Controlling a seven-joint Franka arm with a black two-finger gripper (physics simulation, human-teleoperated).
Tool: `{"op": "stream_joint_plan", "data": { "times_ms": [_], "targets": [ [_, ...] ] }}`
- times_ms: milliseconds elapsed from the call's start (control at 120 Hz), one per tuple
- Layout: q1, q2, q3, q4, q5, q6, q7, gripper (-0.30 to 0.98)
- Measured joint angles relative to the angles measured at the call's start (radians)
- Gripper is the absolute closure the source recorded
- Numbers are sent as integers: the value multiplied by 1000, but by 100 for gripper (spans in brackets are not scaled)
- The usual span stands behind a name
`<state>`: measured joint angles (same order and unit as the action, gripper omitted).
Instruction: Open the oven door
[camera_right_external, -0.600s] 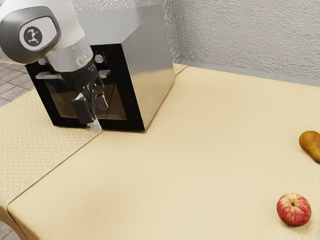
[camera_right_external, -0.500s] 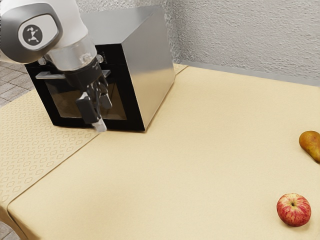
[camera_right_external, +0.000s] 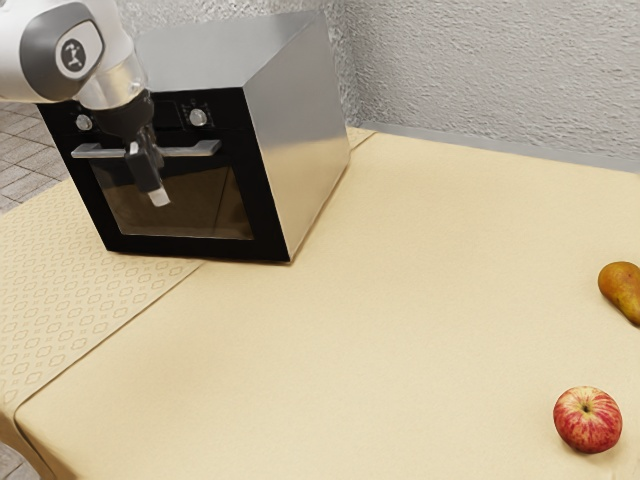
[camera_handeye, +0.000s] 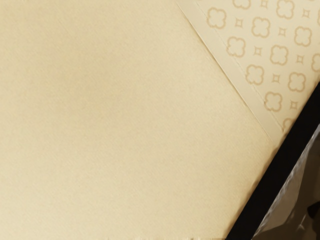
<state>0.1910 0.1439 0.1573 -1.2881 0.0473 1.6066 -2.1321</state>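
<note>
Exterior view: my arm (camera_right_external: 70, 50) comes in from the upper left, gripper (camera_right_external: 159, 197) pointing down in front of the oven (camera_right_external: 300, 130). Oven door (camera_right_external: 215, 208) is shut, facing the arm. Its handle (camera_right_external: 197, 149) runs across the top of the door; my gripper crosses in front of its middle, tip over the window area. Can't tell if it touches the handle. Can't tell if the gripper is released or clenched either. Two knobs (camera_right_external: 197, 117) sit above the handle, one toward each end. Apple (camera_right_external: 588, 420) and pear (camera_right_external: 621, 288) are well apart from the oven, out at the exterior view's right, on the plain cloth (camera_right_external: 400, 300).

Wrist view: hand looks down on plain cloth meeting patterned cloth (camera_handeye: 260, 50) at a straight seam. Door's black frame cuts across at an angle, dark glass (camera_handeye: 300, 212) beside it.
</note>
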Motion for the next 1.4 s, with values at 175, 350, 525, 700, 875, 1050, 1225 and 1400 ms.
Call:
{"op": "stream_joint_plan", "data": {
  "times_ms": [175, 350, 525, 700, 875, 1050, 1225, 1400],
  "targets": [
    [21, 25, -1, 37, 29, 35, 135, 0],
    [40, 82, -11, 92, 31, 101, 261, 0],
    [49, 102, -13, 94, 16, 180, 370, 0],
    [101, 105, -8, 87, -28, 221, 461, 0],
    [134, 128, -5, 93, -63, 248, 538, 0],
    [163, 137, -6, 96, -70, 275, 596, 0],
    [168, 142, -8, 94, -73, 287, 643, 0],
    [168, 167, -14, 94, -80, 307, 677, 0]
  ]
}}
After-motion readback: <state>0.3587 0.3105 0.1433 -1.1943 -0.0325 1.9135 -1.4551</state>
